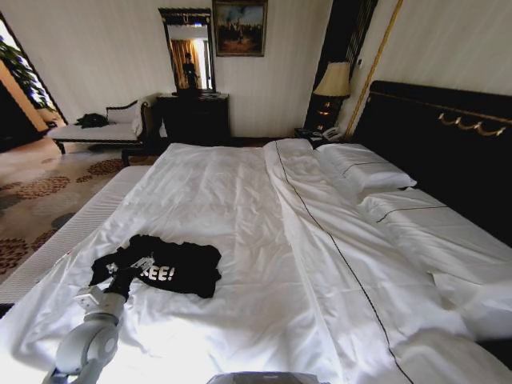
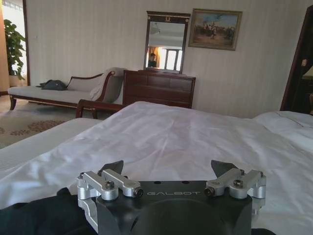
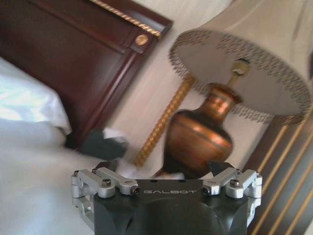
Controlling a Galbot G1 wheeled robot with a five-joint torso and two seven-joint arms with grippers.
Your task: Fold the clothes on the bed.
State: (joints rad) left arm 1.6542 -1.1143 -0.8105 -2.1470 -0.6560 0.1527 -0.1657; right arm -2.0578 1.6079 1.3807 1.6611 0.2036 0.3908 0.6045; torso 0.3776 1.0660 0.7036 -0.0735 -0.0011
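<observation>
left pincer [image 1: 136, 268] over black t-shirt [image 1: 180, 268]

A black T-shirt [image 1: 160, 266] with white lettering lies rumpled on the near left part of the white bed [image 1: 264, 240], well apart from the pillows [image 1: 364, 170] stacked against the dark headboard [image 1: 448, 152] on the right. The left gripper [image 1: 136, 266] reaches in from the lower left and sits on the shirt's left half, over the start of the lettering. Beyond the bed stand a bench [image 1: 100, 132], a dark dresser [image 1: 194, 118] with a mirror [image 1: 190, 52], and a lamp [image 1: 333, 84].
</observation>
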